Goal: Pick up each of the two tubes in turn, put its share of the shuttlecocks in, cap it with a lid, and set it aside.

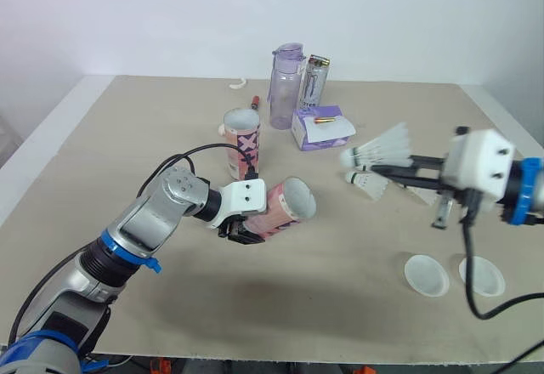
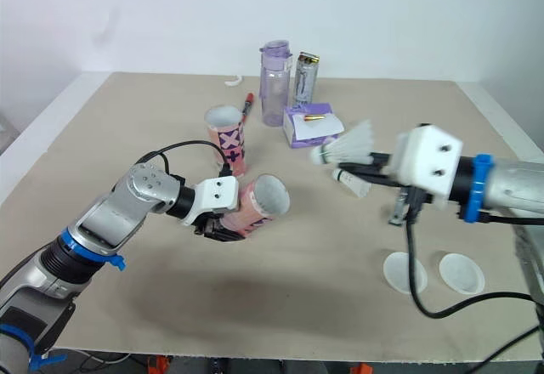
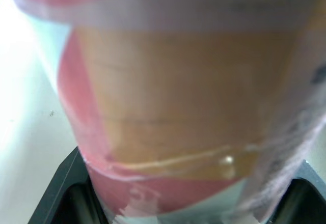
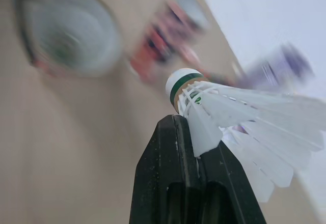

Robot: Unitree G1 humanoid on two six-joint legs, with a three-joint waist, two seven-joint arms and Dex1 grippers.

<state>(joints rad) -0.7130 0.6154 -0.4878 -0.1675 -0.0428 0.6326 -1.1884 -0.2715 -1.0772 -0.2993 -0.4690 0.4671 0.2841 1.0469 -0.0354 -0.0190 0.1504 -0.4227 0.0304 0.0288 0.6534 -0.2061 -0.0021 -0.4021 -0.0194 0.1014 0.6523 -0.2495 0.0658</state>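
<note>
Left tool (image 1: 246, 231): clamped on the lower end of a tube (image 1: 285, 208), raised clear of the desk (image 1: 127, 136) at about mid-desk.
- Tube tilted, nearly lying over, open mouth turned toward the robot's right side.
- Tube body pink with white print; inside of the mouth pale grey. I cannot see anything inside it.
- Left wrist view: pink and orange label up close, a black finger (image 3: 61, 193) on either side of it.

2nd tube (image 1: 242, 143): upright on the desk just behind the held one, apart from it. Same pink wrap with dark X marks, mouth open, no lid.

Right tool (image 1: 384, 168): fingers closed narrow on 1 shuttlecock (image 1: 384, 147), gripped at the feather skirt near the cork.
- Cork white with a green band, feathers white, cork end pointing toward the tube mouth.
- Held above the desk, to the right of the held tube and well apart from it.

2nd shuttlecock (image 1: 368, 184): white, just below the right tool. I cannot tell whether it touches the fingers.

2 lids (image 1: 426, 274): round, translucent white, flat on the desk side by side near the front right edge.

Far side of the desk: purple bottle (image 1: 286, 85), can (image 1: 314, 81), purple box (image 1: 321, 127), red pen (image 1: 253, 102).
</note>
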